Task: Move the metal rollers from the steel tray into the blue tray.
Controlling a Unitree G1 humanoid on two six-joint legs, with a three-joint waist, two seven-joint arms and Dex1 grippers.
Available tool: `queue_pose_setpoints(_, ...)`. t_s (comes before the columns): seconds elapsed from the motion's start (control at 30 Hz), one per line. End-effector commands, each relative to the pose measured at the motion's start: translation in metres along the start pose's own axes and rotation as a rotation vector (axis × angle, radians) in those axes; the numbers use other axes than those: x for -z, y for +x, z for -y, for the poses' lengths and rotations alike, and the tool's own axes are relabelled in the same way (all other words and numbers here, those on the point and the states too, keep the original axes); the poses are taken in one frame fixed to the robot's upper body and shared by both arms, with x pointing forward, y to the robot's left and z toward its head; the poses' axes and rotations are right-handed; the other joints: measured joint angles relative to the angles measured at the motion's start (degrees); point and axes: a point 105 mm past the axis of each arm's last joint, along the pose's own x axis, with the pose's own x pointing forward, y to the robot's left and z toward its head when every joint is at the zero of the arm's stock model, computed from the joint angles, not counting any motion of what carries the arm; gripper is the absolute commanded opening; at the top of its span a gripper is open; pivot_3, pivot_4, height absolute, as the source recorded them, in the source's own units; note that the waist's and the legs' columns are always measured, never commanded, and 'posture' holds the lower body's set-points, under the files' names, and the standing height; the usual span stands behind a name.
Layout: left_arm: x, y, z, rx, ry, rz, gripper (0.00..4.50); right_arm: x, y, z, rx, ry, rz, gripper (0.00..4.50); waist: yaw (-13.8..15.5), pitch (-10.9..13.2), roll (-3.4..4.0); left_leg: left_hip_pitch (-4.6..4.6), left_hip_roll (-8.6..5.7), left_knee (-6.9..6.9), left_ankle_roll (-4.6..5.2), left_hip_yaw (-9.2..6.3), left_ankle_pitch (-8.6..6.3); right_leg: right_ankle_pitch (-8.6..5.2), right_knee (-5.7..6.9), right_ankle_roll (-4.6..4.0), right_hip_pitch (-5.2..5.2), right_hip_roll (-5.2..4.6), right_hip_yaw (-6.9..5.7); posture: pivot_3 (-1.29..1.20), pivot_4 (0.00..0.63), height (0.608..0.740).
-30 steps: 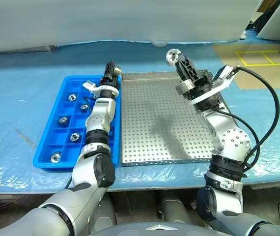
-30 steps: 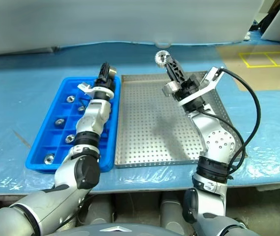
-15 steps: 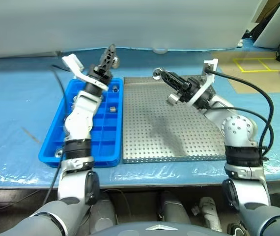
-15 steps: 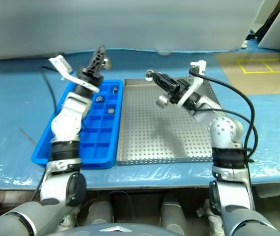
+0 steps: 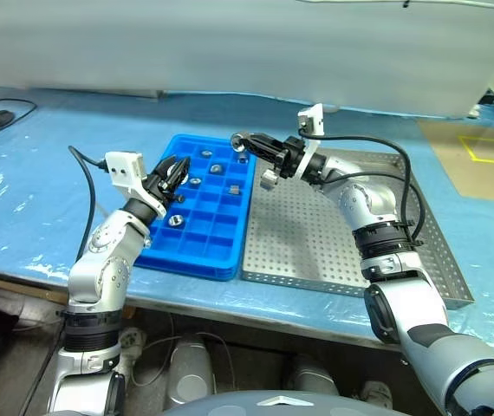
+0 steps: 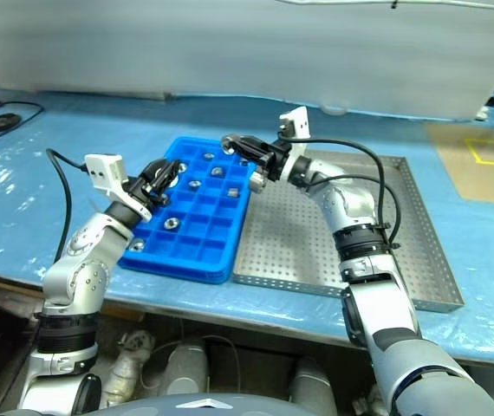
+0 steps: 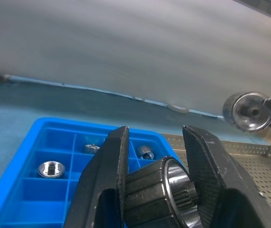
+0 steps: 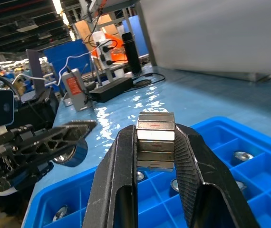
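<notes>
Blue tray [image 5: 197, 244] rim under both roller-gripping jaws.

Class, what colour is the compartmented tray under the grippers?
Bright blue; the blue tray shows best in the left eye view.

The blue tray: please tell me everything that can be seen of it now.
The blue tray is a bright blue plastic rectangle, divided by a grid into many small square compartments. It lies flat on the blue-covered table, directly beside the steel tray. Several compartments each hold one silvery metal roller; many others are empty. The left tool hangs over its left rim and the right tool over its far end, each shut on a roller.
</notes>
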Motion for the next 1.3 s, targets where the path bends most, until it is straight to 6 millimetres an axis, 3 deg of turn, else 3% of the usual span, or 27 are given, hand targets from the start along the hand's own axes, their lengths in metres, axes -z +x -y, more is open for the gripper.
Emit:
queue_pose_setpoints(0.03,-0.013,0.006,0.015,0.056,0.07,0.039,1.44,-0.025,0.006,-0.009,-0.046,-0.064,0.068,0.84,0.57,-0.09,0.08,0.0,-0.02,0.0,0.0,0.0,0.0,0.0,0.0,0.0,0.0,-0.04,-0.02,0.32,0.0,0.74)
queue_pose_setpoints(0.2,-0.006,0.015,0.02,0.1,0.071,-0.005,1.44,-0.022,0.006,-0.01,-0.047,-0.064,0.074,0.84,0.77,-0.11,0.09,-0.01,-0.03,0.0,-0.01,0.0,0.0,0.0,0.0,0.0,0.03,-0.1,-0.09,0.3,0.0,0.74)
queue_pose_setpoints(0.53,0.042,0.036,0.01,0.112,0.172,-0.212,1.44,-0.023,0.001,-0.013,-0.018,-0.072,0.092,0.84,0.41,-0.39,0.37,-0.01,-0.05,-0.01,-0.02,0.0,0.01,0.0,-0.02,0.0,0.0,-0.09,-0.08,0.22,0.0,0.74)
queue_pose_setpoints(0.77,0.065,0.052,0.021,0.15,0.194,-0.274,1.44,-0.022,-0.007,-0.012,0.019,-0.081,0.091,0.84,0.23,-0.42,0.35,-0.01,-0.07,0.0,-0.07,0.01,0.04,0.0,-0.05,0.0,0.02,-0.13,-0.08,0.18,0.0,0.74)
queue_pose_setpoints(0.97,0.088,0.052,0.014,0.114,0.29,-0.387,1.44,-0.022,-0.01,-0.013,0.036,-0.081,0.1,0.84,-1.03,-0.47,0.38,-0.01,-0.08,-0.01,-0.08,0.01,0.05,0.0,-0.04,0.0,0.02,-0.15,-0.08,0.16,0.0,0.74)
queue_pose_setpoints(1.13,0.085,0.053,0.005,0.051,0.301,-0.373,3.04,-0.02,-0.013,-0.012,0.047,-0.085,0.096,0.84,-1.43,-0.5,0.39,0.0,-0.11,-0.02,-0.08,0.01,0.05,0.0,-0.05,0.01,0.03,-0.19,-0.09,0.14,0.0,0.74)
queue_pose_setpoints(1.3,0.088,0.048,0.001,0.04,0.29,-0.38,3.04,-0.02,-0.013,-0.012,0.049,-0.085,0.097,0.84,-1.47,-0.51,0.39,0.0,-0.13,-0.01,-0.08,0.01,0.05,0.0,-0.04,0.0,0.05,-0.21,-0.1,0.15,0.0,0.74)
